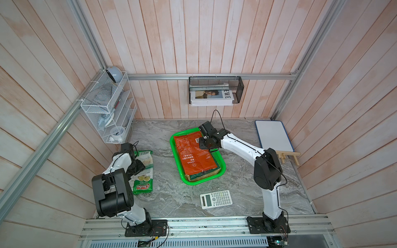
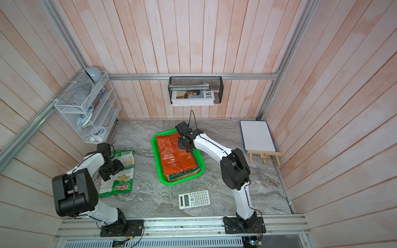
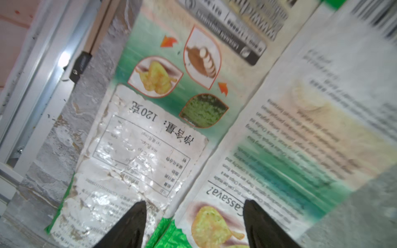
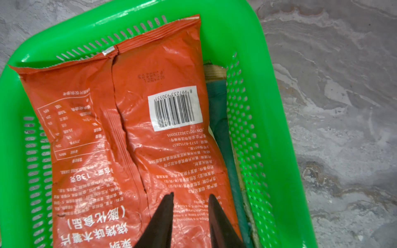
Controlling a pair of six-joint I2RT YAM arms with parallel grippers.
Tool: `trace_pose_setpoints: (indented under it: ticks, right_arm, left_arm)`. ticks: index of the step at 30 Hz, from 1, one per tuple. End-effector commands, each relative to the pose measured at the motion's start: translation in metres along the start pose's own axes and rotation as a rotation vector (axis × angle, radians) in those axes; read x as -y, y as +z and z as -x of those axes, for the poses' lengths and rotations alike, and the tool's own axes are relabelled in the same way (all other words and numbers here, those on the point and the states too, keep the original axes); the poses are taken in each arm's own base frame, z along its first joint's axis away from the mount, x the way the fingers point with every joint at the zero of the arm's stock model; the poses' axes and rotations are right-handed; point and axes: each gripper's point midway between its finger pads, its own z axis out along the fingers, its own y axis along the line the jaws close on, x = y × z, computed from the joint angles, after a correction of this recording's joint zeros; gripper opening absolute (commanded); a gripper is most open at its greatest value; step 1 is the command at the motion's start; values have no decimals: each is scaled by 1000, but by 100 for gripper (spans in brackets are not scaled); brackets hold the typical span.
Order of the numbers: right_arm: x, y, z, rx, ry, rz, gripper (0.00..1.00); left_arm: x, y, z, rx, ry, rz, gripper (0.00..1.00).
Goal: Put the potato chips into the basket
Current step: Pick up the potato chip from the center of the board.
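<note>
In both top views the green basket stands mid-table. An orange-red chips bag lies on top inside it. Edges of a dark green bag and a tan one show beneath. My right gripper hovers over the orange bag, its jaws apart and empty. At the left lies the white-green Chuba bag with a torn white label. My left gripper is open just above this bag.
A white calculator lies near the front edge. A whiteboard on a small wooden easel stands at the back right. A white wire rack hangs on the left wall, a black mesh holder on the back wall.
</note>
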Motion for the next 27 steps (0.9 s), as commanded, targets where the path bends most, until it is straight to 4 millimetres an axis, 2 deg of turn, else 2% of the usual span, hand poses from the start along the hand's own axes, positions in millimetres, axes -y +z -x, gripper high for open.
trace_pose_setpoints:
  ticks: [1,3,6,9,13,17,22,27]
  right_arm:
    - [7,-11,14,39,0,-13,32]
    - [7,-12,15,41,6,-11,32]
    - [8,-16,16,45,17,-8,32]
    - [10,-17,13,46,25,-7,32]
    - [14,-19,10,51,34,-10,32]
    - [16,-23,10,62,38,-12,32]
    - [19,-31,12,81,36,-26,32]
    - [20,-29,12,92,46,-22,32]
  left_arm:
    - [-2,20,-22,-108,32,13,75]
    - [3,26,-25,-133,20,-8,72]
    - [4,28,-23,-130,15,-7,58]
    - [1,23,-17,-98,21,7,36]
    - [-3,9,-11,-37,6,11,0]
    - [-2,-10,-4,38,-29,-15,0]
    - [1,-48,9,174,-120,-86,0]
    - [4,-75,10,244,-194,-150,0]
